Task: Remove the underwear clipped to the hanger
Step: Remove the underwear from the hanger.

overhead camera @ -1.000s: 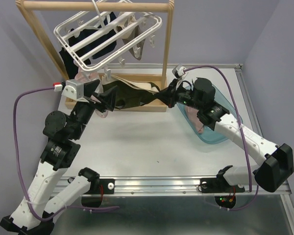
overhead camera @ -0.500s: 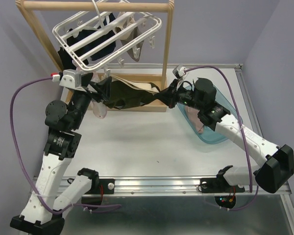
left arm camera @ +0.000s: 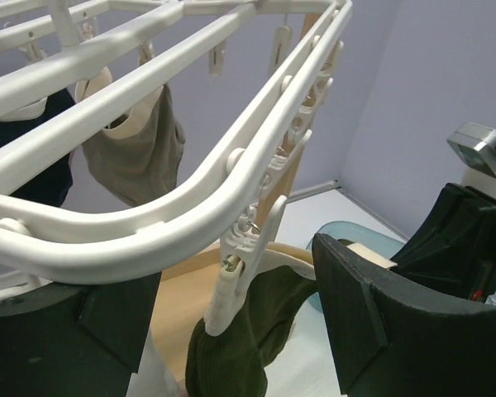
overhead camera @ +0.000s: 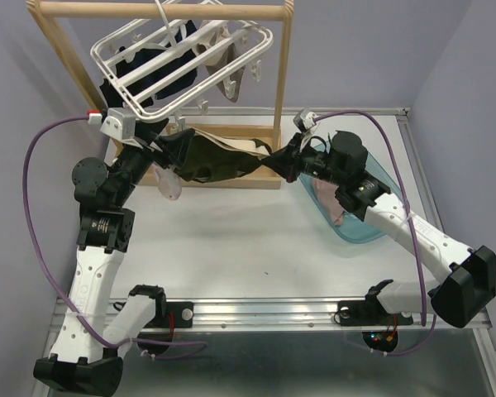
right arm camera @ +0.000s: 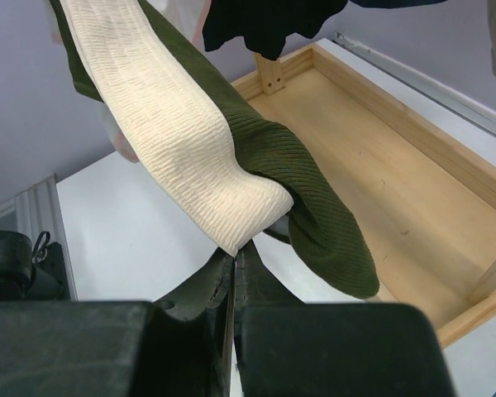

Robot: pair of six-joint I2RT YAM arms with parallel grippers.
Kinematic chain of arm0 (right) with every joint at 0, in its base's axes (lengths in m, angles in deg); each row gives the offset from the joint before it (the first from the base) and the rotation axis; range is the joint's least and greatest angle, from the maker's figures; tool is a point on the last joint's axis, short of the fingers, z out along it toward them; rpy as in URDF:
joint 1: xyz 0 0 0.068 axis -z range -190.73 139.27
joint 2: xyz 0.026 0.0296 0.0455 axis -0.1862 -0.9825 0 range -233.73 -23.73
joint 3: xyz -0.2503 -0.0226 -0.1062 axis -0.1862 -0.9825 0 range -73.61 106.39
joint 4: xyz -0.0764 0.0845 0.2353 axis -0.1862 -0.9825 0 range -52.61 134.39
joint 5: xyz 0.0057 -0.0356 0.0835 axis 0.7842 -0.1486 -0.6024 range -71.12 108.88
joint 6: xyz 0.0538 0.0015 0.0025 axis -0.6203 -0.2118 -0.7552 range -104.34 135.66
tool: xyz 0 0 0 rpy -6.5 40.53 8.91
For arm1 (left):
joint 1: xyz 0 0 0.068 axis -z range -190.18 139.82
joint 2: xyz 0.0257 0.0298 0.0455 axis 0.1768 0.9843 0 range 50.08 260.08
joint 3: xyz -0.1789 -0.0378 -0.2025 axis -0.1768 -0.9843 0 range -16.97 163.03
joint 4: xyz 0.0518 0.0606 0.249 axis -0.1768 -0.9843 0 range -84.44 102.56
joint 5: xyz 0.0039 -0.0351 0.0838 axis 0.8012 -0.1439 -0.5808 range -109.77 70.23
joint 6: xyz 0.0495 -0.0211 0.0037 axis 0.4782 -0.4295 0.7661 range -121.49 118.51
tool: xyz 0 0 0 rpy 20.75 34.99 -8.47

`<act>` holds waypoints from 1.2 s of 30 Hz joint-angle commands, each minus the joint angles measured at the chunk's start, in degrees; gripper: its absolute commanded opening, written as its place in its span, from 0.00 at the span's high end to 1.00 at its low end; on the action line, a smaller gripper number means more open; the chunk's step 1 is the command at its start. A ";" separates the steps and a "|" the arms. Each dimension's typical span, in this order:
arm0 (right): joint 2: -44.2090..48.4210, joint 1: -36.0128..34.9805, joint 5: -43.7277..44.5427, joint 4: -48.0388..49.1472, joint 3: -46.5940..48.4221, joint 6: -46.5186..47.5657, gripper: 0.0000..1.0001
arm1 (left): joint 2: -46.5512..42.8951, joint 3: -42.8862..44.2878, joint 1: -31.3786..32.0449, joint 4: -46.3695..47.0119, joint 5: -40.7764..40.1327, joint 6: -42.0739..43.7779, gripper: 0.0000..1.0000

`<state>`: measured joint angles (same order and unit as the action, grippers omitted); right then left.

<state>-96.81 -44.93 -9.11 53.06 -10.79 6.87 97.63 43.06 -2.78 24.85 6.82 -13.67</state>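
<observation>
**Subject.** I am inspecting the olive underwear (overhead camera: pixel 219 157), a soft ribbed-knit piece with a cream waistband (right arm camera: pixel 174 141). It is stretching across the upper middle of the top view. One end is hanging from a clip (left arm camera: pixel 236 277) on the near rim of the hanger (left arm camera: pixel 149 207), and my right arm is holding the other. The span between is sagging over the wooden base tray (right arm camera: pixel 380 157) of the rail stand (overhead camera: pixel 161 10).

**Fingers.** The right fingers (right arm camera: pixel 202 285) are clenched and pinching a fold of waistband and knit at the garment's right end. The left fingers (left arm camera: pixel 380 331) are spread wide and grasping nothing. They are standing either side of the clip, low in the left wrist view.

**Handling.** I am judging the cloth light, limp and stretchy. It is stretching out broad and fairly flat under the pull, so it could slip or overstretch before the clip gives. The waistband is offering the firmest hold on the cloth. The clip is small, rigid plastic. The hanger is hanging tilted from the rail, so I am expecting it to swing rather than resist. I am rating the clip's upper tabs the better place to squeeze.

**Remaining.** A navy piece (left arm camera: pixel 33 149) and a taupe piece (left arm camera: pixel 140 149) are hanging clipped to the frame. At right on the tabletop (overhead camera: pixel 231 248), a teal tub (overhead camera: pixel 360 234) is holding pale pink cloth.
</observation>
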 commanded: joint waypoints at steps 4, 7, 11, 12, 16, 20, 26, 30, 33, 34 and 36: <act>1.45 0.36 -1.28 4.17 -1.39 0.62 0.99 | 0.17 1.49 -0.37 7.65 3.65 -1.96 0.18; 1.45 0.27 -1.54 4.17 -1.48 0.54 0.99 | 0.61 1.23 -0.46 8.53 3.47 -2.23 0.19; 1.62 0.36 -2.07 4.25 -1.57 0.36 0.99 | 0.61 0.44 -0.46 10.11 2.42 -3.19 0.21; 1.54 0.36 -2.16 4.25 -1.57 0.36 0.99 | 0.44 0.00 -0.46 10.81 2.33 -3.72 0.21; 1.54 0.27 -2.60 4.34 -1.74 0.01 0.99 | -0.97 -3.51 -0.46 17.66 2.07 -6.97 0.23; 1.45 0.44 -3.04 4.60 -1.83 -0.34 0.99 | -1.58 -6.76 -0.46 21.89 0.75 -9.78 0.24; 1.62 0.45 -3.56 4.87 -1.92 -0.52 0.99 | -1.23 -8.35 -0.46 26.11 -0.22 -11.28 0.25; 1.62 0.45 -3.92 5.04 -2.18 -0.78 1.00 | -1.41 -9.67 -0.46 29.10 -0.66 -12.07 0.26; 1.45 0.45 -4.27 5.31 -2.18 -1.04 1.00 | -1.15 -10.46 -0.46 31.90 -0.57 -13.30 0.26; 1.45 0.45 -4.27 5.31 -2.18 -1.13 1.00 | -1.06 -10.55 -0.46 32.09 -0.57 -13.56 0.27; 1.53 0.45 -4.44 5.48 -2.27 -1.22 0.99 | -0.53 -10.90 -0.46 32.70 -0.22 -13.74 0.28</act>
<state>-96.79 -44.86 -12.30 54.72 -12.45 6.32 97.17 32.84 -2.89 50.64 6.36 -25.98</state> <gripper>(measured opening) 0.022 0.735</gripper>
